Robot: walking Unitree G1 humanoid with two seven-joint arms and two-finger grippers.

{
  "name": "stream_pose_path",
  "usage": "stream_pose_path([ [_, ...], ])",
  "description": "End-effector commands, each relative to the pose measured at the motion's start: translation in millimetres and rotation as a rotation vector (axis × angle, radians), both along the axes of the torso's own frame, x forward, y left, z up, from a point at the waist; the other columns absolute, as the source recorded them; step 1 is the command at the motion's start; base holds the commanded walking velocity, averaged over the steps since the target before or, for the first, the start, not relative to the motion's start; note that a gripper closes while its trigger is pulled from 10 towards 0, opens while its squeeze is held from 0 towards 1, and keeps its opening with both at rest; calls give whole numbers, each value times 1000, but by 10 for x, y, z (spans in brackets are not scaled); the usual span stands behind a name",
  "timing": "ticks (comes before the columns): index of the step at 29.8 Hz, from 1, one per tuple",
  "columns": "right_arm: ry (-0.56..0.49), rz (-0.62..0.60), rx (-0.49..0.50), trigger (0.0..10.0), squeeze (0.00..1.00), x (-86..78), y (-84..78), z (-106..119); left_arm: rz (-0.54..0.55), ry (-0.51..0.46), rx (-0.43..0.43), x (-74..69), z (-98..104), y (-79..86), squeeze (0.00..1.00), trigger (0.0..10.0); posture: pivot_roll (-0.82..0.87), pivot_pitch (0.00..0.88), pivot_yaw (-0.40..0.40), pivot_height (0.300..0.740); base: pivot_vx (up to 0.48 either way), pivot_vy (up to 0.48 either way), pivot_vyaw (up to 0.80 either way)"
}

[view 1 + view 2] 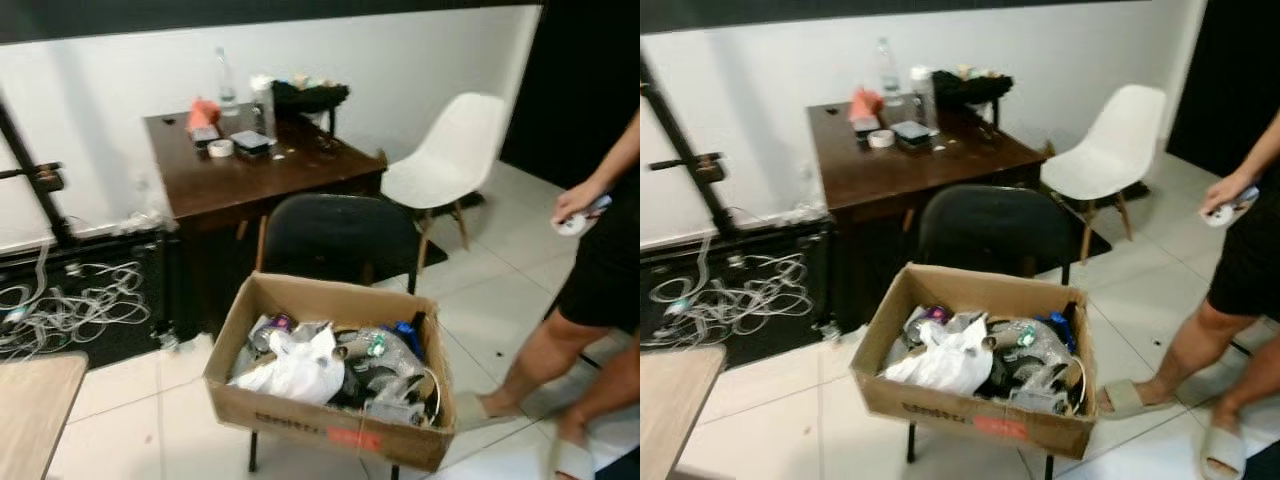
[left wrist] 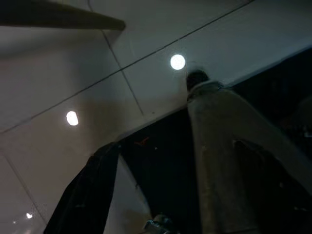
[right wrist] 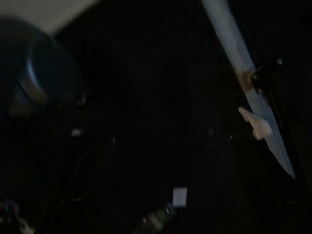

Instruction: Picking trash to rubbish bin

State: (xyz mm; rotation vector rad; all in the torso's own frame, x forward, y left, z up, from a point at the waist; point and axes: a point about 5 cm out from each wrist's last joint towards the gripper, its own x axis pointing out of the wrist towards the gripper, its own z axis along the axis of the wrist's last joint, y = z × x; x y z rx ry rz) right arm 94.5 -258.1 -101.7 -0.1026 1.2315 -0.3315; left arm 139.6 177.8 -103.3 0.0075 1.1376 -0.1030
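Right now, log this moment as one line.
cardboard box full of trash on black chair | person at right | arms moving

A dark wooden desk [image 1: 250, 175] stands against the white wall with a clear bottle [image 1: 226, 82] and tape roll [image 1: 220, 148] on top, a white chair [image 1: 445, 155] beside it, tangled white cables [image 1: 70, 305] lying left, a person [image 1: 600, 270] standing right.
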Motion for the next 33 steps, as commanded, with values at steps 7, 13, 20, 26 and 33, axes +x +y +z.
stream_pose_path([
  [7,42,18,10,10000,0,-111,34,-36,-7,59,-4,-147,-53,-19,0,10000,-199,76,52,740,-336,0,0],
  [13,45,37,10,10000,0,-107,29,-34,-4,59,-8,-148,-54,-28,0,10000,-198,71,45,740,-329,0,0],
  [20,42,48,14,10000,0,-92,39,-33,0,50,-12,-127,-48,-33,0,10000,-197,69,48,740,-114,0,0],
  [26,42,56,18,10000,0,-76,62,-36,-4,43,-17,-107,-41,-37,0,10000,-199,67,52,740,0,0,0],
  [33,49,74,12,10000,0,-58,69,-35,-29,41,-22,-91,-36,-56,0,10000,-211,76,60,740,0,0,0],
])
